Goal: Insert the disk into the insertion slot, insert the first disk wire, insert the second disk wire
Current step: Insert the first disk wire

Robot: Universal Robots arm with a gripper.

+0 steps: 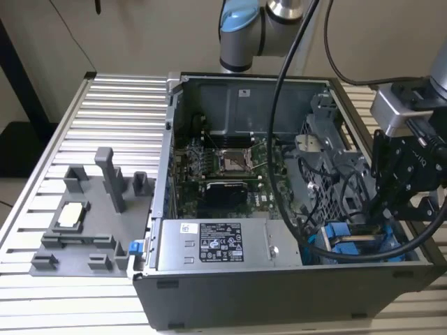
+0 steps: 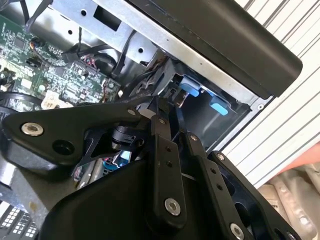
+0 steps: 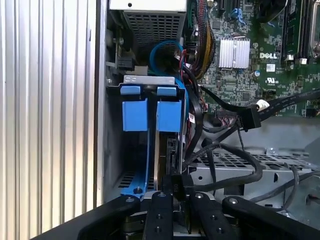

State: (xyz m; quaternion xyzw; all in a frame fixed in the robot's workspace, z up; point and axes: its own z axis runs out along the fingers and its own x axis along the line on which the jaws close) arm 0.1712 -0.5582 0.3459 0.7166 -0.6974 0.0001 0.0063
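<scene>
Gripper linkage hides the near end of the disk.

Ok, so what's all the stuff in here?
dark grey metal computer case: one, on the table.
ribbed silver metal table: one, under everything.
green circuit board: one, inside the case.
silver boxy power supply: one, beside the board.
blue plastic drive carriers: two, side by side in the grey sheet-metal cage.
black cables: several, beside the cage.
grey plastic parts tray: one, at the exterior view's left.
grey-and-blue robot arm: one, behind the case.
black hand: one, at the carriers.
</scene>
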